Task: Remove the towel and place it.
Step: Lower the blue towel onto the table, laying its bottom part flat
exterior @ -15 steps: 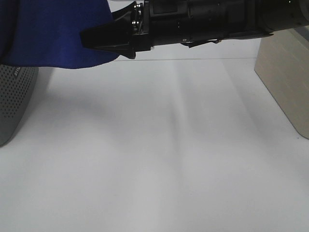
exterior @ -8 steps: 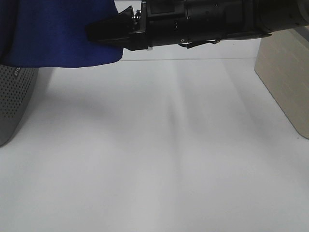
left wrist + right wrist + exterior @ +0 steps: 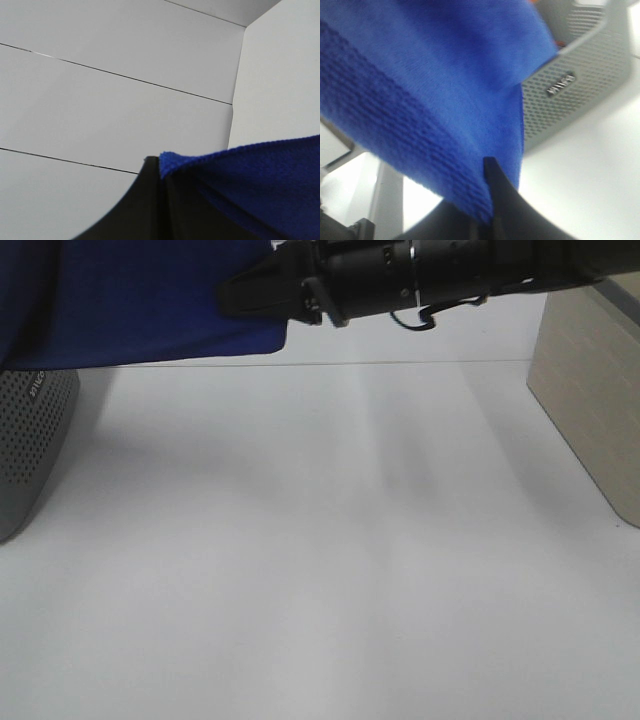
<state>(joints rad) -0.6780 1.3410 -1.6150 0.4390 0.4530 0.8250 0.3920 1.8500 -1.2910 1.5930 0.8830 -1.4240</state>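
The towel (image 3: 140, 300) is hanging stretched in the air at the far left of the white table (image 3: 330, 560), above the grey perforated basket (image 3: 30, 440). The right gripper (image 3: 250, 290) is clamping its edge and the left gripper (image 3: 159, 164) is pinching a corner. A beige box (image 3: 590, 400) is standing at the table's right side, and white panelled walls (image 3: 110, 100) are enclosing the space.

The royal-blue rectangular cloth towel (image 3: 420, 75) has a plush microfibre pile; close up it shows as fine ribbed loops, fully matt. The grey perforated basket (image 3: 570, 85) looks like moulded plastic, satin-matt, with a regular grid of small holes. The black right gripper (image 3: 230, 292) has smooth matt fingers, apparently plastic; the arm casing behind it carries a slight sheen. The white tabletop (image 3: 320, 570) is smooth and matt. The beige rectangular block (image 3: 590, 390) shows a pale, finely speckled, wood-like face
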